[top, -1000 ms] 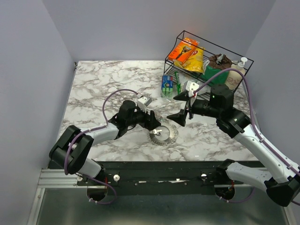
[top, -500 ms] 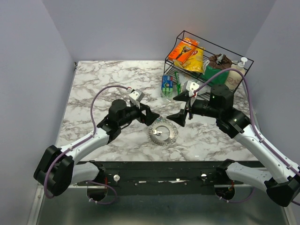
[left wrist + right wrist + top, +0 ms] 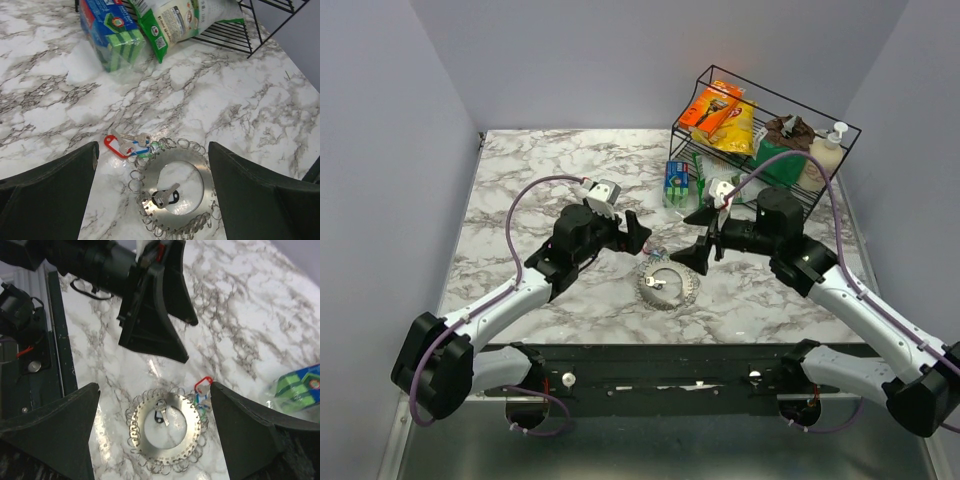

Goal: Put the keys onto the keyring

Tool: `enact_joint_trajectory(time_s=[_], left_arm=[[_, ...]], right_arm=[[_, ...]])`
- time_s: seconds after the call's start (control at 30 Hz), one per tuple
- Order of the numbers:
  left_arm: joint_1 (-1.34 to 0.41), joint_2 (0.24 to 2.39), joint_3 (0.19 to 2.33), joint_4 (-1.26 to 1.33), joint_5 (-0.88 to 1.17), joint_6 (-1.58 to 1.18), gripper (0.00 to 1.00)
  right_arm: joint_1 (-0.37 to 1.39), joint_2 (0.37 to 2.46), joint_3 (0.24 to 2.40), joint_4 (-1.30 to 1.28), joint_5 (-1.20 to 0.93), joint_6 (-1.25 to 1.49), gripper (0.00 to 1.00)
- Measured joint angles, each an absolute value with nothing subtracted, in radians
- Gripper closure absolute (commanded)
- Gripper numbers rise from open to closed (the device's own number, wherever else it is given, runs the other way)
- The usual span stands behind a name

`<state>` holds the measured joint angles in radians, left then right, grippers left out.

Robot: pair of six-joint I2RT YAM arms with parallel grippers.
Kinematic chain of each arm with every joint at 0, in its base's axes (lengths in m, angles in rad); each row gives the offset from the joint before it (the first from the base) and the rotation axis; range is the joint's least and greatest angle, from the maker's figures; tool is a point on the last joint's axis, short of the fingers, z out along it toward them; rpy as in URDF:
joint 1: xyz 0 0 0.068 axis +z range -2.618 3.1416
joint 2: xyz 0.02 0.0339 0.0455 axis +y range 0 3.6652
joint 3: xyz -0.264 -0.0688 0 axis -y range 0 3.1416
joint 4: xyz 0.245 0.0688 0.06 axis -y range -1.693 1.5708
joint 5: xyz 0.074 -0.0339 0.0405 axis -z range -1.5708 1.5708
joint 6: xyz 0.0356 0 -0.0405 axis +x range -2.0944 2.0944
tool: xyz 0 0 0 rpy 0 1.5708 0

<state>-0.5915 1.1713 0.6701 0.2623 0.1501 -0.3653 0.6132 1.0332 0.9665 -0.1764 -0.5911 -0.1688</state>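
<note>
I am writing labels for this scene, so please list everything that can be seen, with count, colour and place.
keyring: one, silver, mid-table
tagged keys: one bunch, red, blue and green tags, at the keyring's edge
loose key: one, silver with dark head, inside the keyring
sponge pack: one, blue and green, before the rack
packet: one, green and white, beside the sponge pack
wire rack: one, black, far right
orange box: one, in the rack
yellow bag: one, in the rack
pump bottle: one, pale, in the rack
table: one, white-grey marble
left gripper: black, open, left of the keyring
right gripper: black, open, right of the keyring
</note>
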Motion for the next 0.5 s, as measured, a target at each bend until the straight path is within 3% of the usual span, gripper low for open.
enact_joint_trajectory(time_s=[0.17, 0.5], left_arm=[[-0.591, 1.176, 0.696, 0.199, 0.062, -0.368, 0.01], [-0.591, 1.11, 0.707, 0.122, -0.062, -0.364, 0.01]], right_arm=[[0.613, 1.064, 0.863, -0.121, -0.543, -0.093, 0.0], [0.578, 1.102, 0.833, -0.09, -0.199, 0.064, 0.0]])
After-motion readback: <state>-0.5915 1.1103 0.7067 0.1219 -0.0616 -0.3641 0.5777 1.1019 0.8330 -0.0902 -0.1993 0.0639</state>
